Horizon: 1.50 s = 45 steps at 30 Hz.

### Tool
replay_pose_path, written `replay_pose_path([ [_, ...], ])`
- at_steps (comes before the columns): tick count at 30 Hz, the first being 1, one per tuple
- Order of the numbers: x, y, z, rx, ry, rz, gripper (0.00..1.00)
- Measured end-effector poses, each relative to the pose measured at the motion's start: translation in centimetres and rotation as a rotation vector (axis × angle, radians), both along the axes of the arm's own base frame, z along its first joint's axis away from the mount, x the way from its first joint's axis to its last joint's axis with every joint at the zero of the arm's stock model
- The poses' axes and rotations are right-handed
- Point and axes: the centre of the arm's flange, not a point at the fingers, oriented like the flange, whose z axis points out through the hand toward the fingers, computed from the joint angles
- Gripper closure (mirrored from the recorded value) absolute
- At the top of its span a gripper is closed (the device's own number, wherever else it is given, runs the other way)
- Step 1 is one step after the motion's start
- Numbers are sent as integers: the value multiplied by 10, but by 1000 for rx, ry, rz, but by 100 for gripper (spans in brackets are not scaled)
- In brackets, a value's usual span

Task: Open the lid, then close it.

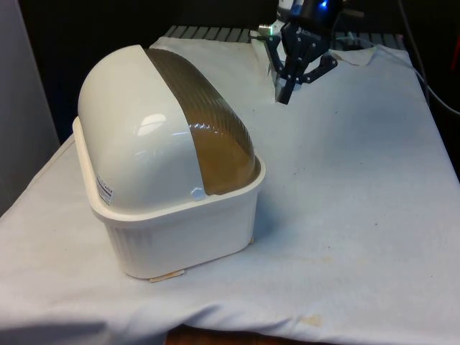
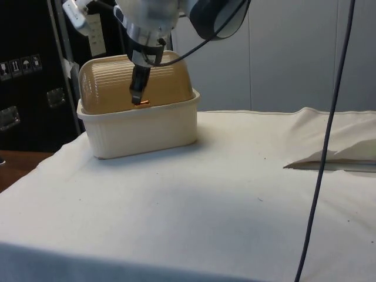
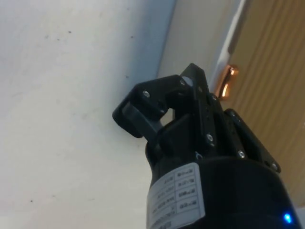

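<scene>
- The white cloth [image 1: 359,237] covers the tabletop; its near stretch in the front view is bare, with a few small specks and a faint stain close to the near edge.
- The bread box [image 1: 172,237], a cream ribbed tub with a white domed end cap, stands toward the near corner at the front view's left, its end turned to that camera.
- Its lid [image 1: 208,129], a translucent brown ribbed roll-top, arches over the front half of the tub and comes down to the rim, so the box reads as shut. In the side view the lid [image 2: 111,85] covers the front face down to the tub's upper edge.
- A small orange-copper handle [image 2: 143,102] sits at the lid's lower edge, just above the rim; the wrist view shows the handle [image 3: 224,82] just beside the fingertips, though I cannot tell whether they touch it.
- The gripper [image 1: 289,85] hangs beyond the box, toward the far edge, pointing down and well clear of the cloth. In the side view the gripper [image 2: 138,91] lines up with the lid's front, tip near the handle.
- The fingers [image 3: 143,112] look close together, with only a narrow gap, and hold nothing.
- My reading of progress: neither half is visibly done. Opening looks to be the step in hand, with the approach to the handle about complete; lifting the lid back, then rolling it down again, remains.
</scene>
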Motion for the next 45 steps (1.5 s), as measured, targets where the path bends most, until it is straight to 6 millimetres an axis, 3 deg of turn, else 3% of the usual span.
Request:
replay_pose_path([
  [18,-22,18,-12,102,13,-10,100],
  [45,-33,17,-18,230,5,-98,100],
])
